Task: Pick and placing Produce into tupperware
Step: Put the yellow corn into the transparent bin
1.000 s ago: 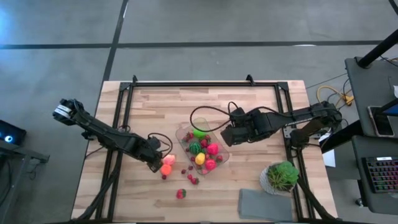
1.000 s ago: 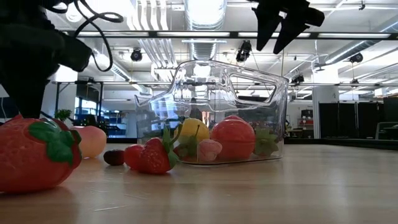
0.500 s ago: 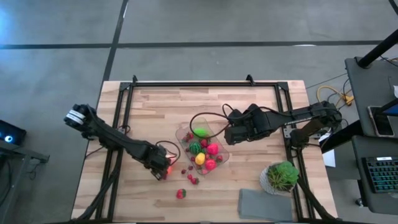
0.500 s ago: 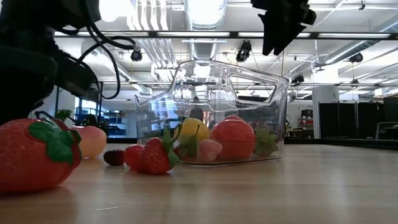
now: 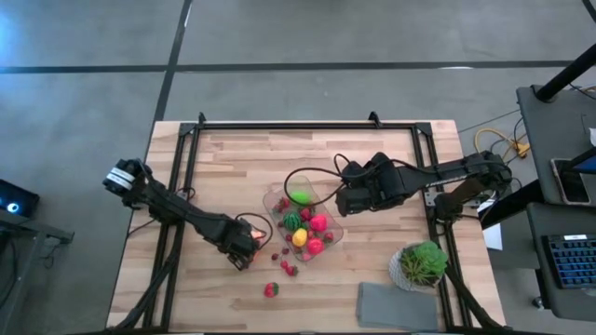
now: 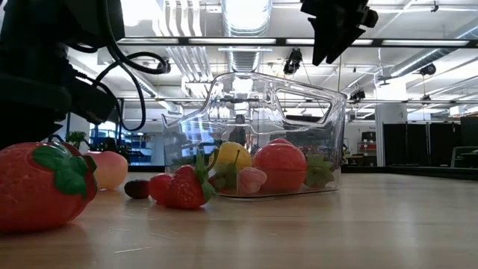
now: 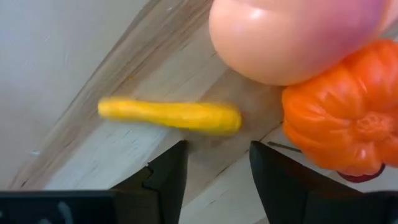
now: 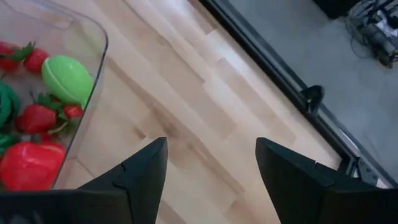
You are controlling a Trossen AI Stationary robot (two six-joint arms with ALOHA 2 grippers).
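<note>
Low view: nearest the camera, a large red strawberry (image 6: 45, 184) is seen on the worktop (image 6: 299, 232), with a peach-coloured fruit (image 6: 108, 169) behind it and a smaller strawberry (image 6: 178, 187) just in front of the tupperware (image 6: 258, 134). The clear tupperware stands upright on the worktop, and a yellow fruit (image 6: 231, 157) and a round red fruit (image 6: 280, 166) are visible through its wall. A dark berry (image 6: 137, 188) lies between the peach-coloured fruit and the smaller strawberry.

From above, the left gripper (image 5: 244, 249) is placed low beside the tupperware, on the side away from the potted plant (image 5: 424, 263). Its jaws are parted and hold nothing; in the left wrist view a thin yellow vegetable (image 7: 169, 116) lies on the wood just beyond the fingers (image 7: 168, 174), and an orange pumpkin (image 7: 342, 127) touches the peach-coloured fruit off to one side.

The right gripper (image 5: 343, 199) is held above the worktop just outside the tupperware's opposite wall, jaws apart and empty. A grey cloth (image 5: 399, 305) lies near the plant.
</note>
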